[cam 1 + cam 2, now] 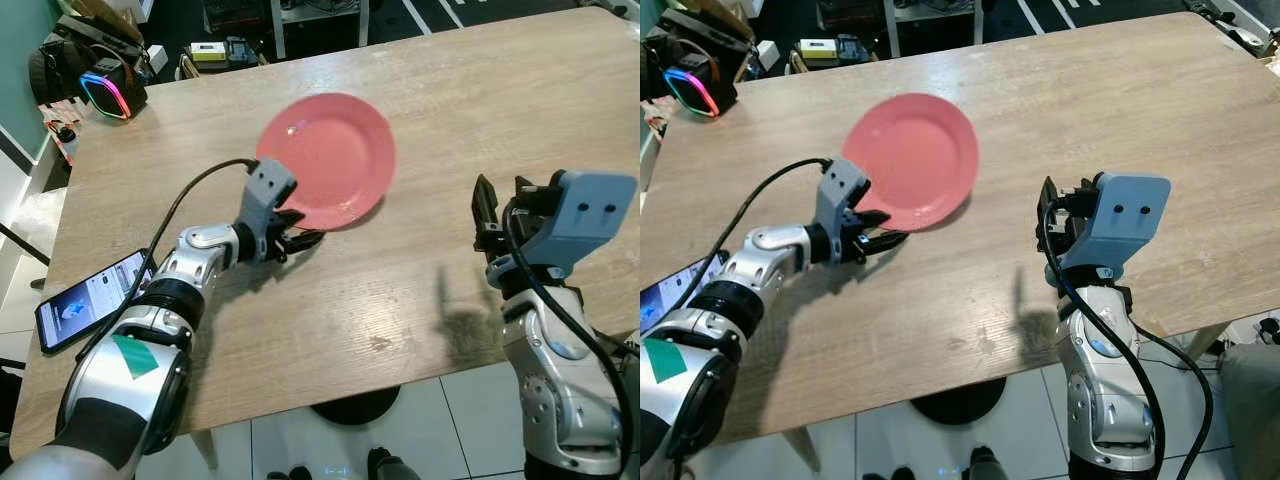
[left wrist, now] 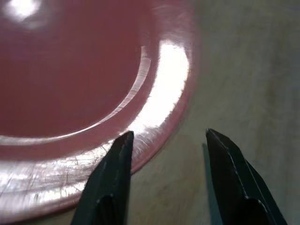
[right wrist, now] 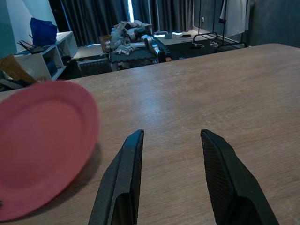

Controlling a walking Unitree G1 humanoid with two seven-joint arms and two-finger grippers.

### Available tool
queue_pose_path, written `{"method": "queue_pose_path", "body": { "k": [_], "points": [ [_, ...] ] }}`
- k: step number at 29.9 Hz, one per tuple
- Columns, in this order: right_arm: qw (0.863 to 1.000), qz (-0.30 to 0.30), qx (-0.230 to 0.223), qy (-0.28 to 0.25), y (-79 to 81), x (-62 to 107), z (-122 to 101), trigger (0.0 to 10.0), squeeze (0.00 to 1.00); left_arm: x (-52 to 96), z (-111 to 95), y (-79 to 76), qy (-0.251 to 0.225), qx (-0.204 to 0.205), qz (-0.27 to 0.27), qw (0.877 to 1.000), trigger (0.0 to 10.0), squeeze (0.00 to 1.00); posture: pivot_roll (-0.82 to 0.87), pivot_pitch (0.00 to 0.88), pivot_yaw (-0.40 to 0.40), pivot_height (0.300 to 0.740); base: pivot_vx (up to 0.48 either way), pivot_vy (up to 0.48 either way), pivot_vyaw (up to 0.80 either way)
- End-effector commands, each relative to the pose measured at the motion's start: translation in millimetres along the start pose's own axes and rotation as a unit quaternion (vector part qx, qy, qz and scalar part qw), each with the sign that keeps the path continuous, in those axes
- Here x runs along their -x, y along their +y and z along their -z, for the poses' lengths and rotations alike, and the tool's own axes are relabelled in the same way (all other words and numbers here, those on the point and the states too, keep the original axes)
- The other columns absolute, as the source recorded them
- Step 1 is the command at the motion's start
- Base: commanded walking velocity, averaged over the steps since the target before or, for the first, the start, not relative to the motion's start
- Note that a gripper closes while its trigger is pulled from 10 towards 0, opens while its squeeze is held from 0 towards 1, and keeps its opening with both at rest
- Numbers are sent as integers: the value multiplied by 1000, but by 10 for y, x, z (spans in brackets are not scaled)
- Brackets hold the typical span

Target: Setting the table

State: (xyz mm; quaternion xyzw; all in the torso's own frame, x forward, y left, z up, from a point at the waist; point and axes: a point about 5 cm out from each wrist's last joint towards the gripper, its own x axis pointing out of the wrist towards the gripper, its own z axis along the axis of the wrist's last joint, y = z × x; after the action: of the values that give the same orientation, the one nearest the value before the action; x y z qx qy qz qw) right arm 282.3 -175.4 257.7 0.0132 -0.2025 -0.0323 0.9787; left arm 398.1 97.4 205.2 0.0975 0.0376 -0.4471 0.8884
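Red plate (image 1: 326, 158) is tilted, raised off the wooden table (image 1: 450, 100), toward the robot's left. Left gripper (image 2: 166, 140) is right at its near rim, fingers apart (one tip over the rim). Right gripper (image 3: 171, 140) hovers well off to the side, fingers spread too.

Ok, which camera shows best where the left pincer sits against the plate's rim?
The left wrist view: the open left pincer is at the pink plate rim, one finger over it. Both eye views show it smaller; the right wrist view shows the plate.
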Motion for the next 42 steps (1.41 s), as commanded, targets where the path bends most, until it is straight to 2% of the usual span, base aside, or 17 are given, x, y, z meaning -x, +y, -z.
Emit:
{"method": "queue_pose_path", "body": {
  "k": [1,8,16,20,22,25,27,28,29,30,32,33,35,38,39,40,42],
  "points": [
    [1000,-4,-6,12,25,26,52,10000,0,-30,168,-99,29,24,32,999,10000,0,-240,248,185,740,0,0,0],
    [1000,-13,-12,15,71,35,59,10000,0,-125,191,-266,18,40,88,995,10000,0,-237,235,180,740,0,0,0],
    [1000,-15,-13,18,68,31,79,10000,0,-203,113,-409,-22,70,141,987,10000,0,-222,223,178,740,0,0,0],
    [1000,-17,-15,18,91,22,93,10000,0,-245,38,-461,-42,58,150,986,10000,0,-219,217,180,740,0,0,0],
    [1000,-19,-17,18,101,23,98,10000,0,-257,-88,-439,-72,36,132,988,10000,0,-218,214,180,740,0,0,0],
    [999,-19,-19,20,106,30,114,10000,0,-185,-385,-217,-125,3,35,992,10000,0,-208,209,180,740,0,0,0],
    [999,-20,-19,21,105,34,127,10000,0,-120,-472,-86,-131,-13,-20,991,10000,0,-202,206,180,740,0,0,0],
    [999,-20,-20,22,106,36,137,10000,0,-58,-475,14,-116,-27,-58,991,10000,0,-196,204,183,740,0,0,0],
    [999,-20,-20,22,106,36,137,10000,0,-58,-475,14,-116,-27,-58,991,10000,0,-196,204,183,740,0,0,0],
    [999,-20,-20,22,107,37,143,10000,0,-14,-473,78,-106,-36,-83,990,10000,0,-196,204,183,740,0,0,0],
    [999,-19,-21,24,108,38,162,10000,0,146,-349,289,-44,-48,-163,984,10000,0,-186,202,188,740,0,0,0],
    [999,-19,-21,24,108,38,164,10000,0,179,-311,328,-29,-47,-178,982,10000,0,-186,202,188,740,0,0,0],
    [999,-19,-21,24,108,38,164,10000,0,179,-311,328,-29,-47,-178,982,10000,0,-186,202,188,740,0,0,0],
    [999,-17,-21,24,100,37,172,10000,0,315,12,428,65,-15,-217,974,10000,0,-185,201,186,740,0,0,0],
    [999,-17,-21,24,100,37,172,10000,0,315,12,428,65,-15,-217,974,10000,0,-185,201,186,740,0,0,0],
    [999,-17,-21,24,97,37,174,10000,0,385,233,432,116,3,-225,967,10000,0,-185,200,187,740,0,0,0],
    [999,-17,-21,24,96,36,174,10000,0,397,279,427,125,8,-225,966,10000,0,-184,200,187,740,0,0,0]
  ]
}}
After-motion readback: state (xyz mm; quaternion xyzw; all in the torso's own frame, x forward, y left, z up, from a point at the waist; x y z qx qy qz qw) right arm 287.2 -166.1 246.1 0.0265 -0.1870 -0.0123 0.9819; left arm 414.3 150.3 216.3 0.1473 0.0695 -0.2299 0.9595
